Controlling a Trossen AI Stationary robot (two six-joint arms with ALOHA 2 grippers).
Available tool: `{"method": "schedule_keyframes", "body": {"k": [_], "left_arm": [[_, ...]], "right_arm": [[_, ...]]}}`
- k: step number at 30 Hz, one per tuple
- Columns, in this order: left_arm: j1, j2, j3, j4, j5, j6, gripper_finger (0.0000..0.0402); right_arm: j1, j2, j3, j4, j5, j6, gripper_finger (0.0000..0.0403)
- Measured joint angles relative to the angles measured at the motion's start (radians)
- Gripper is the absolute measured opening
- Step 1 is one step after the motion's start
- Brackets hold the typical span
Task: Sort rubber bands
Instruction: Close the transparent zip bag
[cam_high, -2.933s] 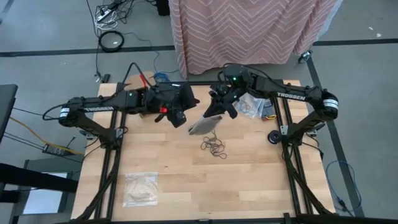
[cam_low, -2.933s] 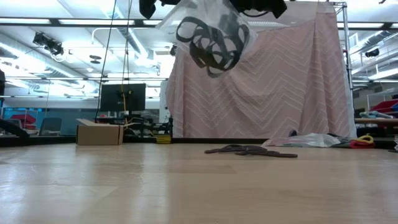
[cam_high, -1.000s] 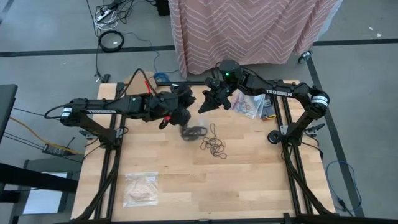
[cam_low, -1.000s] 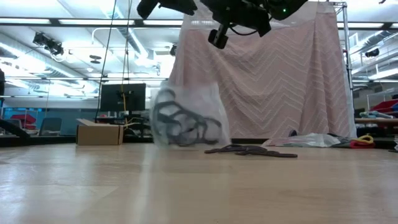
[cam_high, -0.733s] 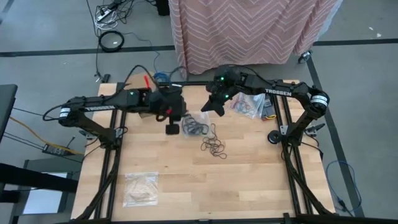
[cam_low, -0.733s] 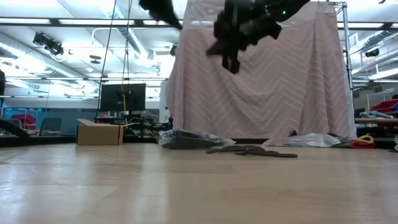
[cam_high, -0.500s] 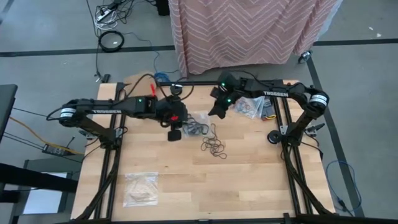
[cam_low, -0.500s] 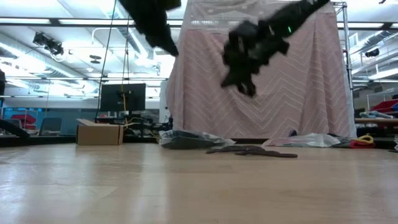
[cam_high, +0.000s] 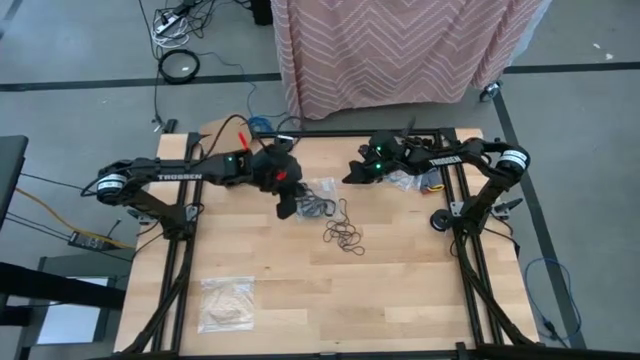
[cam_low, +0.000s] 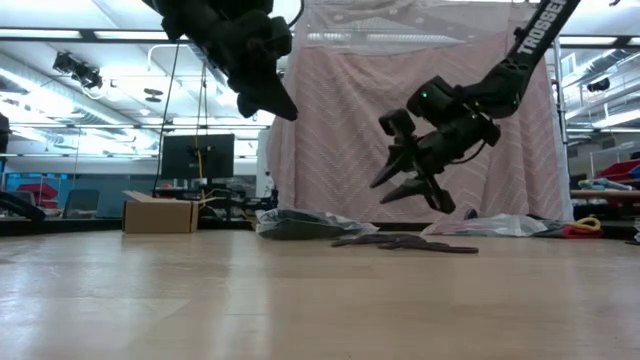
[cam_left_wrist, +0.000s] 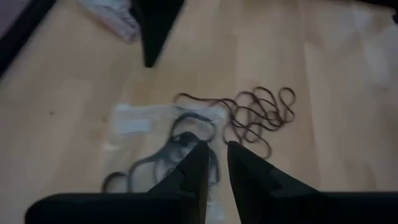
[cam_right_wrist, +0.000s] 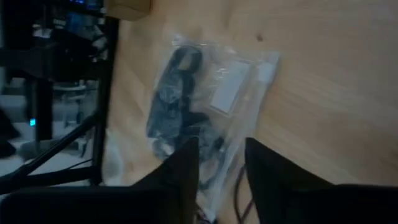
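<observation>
Nearest the table's front edge, well clear of the loose pile taken here as landmark, a clear crinkly plastic bag of pale tan bands (cam_high: 226, 302) lies flat and untouched; it looks like one colour already set aside.

Mid-table sits the loose pile of thin dark rubber bands (cam_high: 345, 236), spread directly on the light wooden table (cam_high: 400, 290). They lie bare, probably because they are meant to be picked over and sorted.

Just beyond that pile, on its left side, lies a clear plastic bag holding larger black rubber loops (cam_high: 315, 204), flat on the wood with nothing gripping it. The left gripper (cam_left_wrist: 212, 167) hangs above this bag, its two dark fingers a narrow slit apart and empty, apparently poised to come down on the bag or the loops inside.

Farther back and to the right of the pile, the right gripper (cam_low: 408, 180) points toward the same bag of black loops. Its fingers stand apart with nothing between them, seemingly heading for that bag.

Behind the table hangs a pink zigzag-patterned cloth (cam_high: 400, 50).
</observation>
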Motion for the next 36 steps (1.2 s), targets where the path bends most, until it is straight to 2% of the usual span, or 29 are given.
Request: {"method": "schedule_keyframes", "body": {"k": [5,12,17,20,23,25,29,33,36], "left_arm": [[0.028,0.0,0.0,-0.001,0.0,0.001,0.0067],[0.032,0.0,0.001,-0.02,0.0,0.002,0.0067],[0.031,0.0,0.001,-0.061,0.0,0.001,0.0067],[0.031,0.0,0.001,-0.072,0.0,0.003,0.0067],[0.031,0.0,0.001,-0.068,-0.001,0.011,0.0067],[0.031,0.0,0.001,-0.061,0.0,0.029,0.0067],[0.031,0.0,0.001,-0.067,-0.001,0.03,0.0067],[0.031,0.0,0.001,-0.079,-0.001,0.03,0.0067],[0.031,0.0,0.001,-0.091,-0.001,0.03,0.0067]], "right_arm": [[0.009,0.047,0.026,-0.016,0.003,0.043,0.0169],[0.044,0.235,0.14,0.015,-0.113,0.084,0.0161],[0.059,0.291,0.2,0.024,-0.15,0.106,0.0151],[0.073,0.293,0.215,0.016,-0.124,0.071,0.0118],[0.079,0.292,0.222,0.012,-0.121,0.026,0.004],[0.085,0.292,0.223,0.011,-0.115,0.006,0.0013],[0.087,0.288,0.225,-0.039,-0.071,-0.004,0.0026],[0.074,0.287,0.224,0.005,-0.153,-0.015,0.0052],[0.064,0.275,0.224,-0.006,-0.168,-0.016,0.0086]]}}
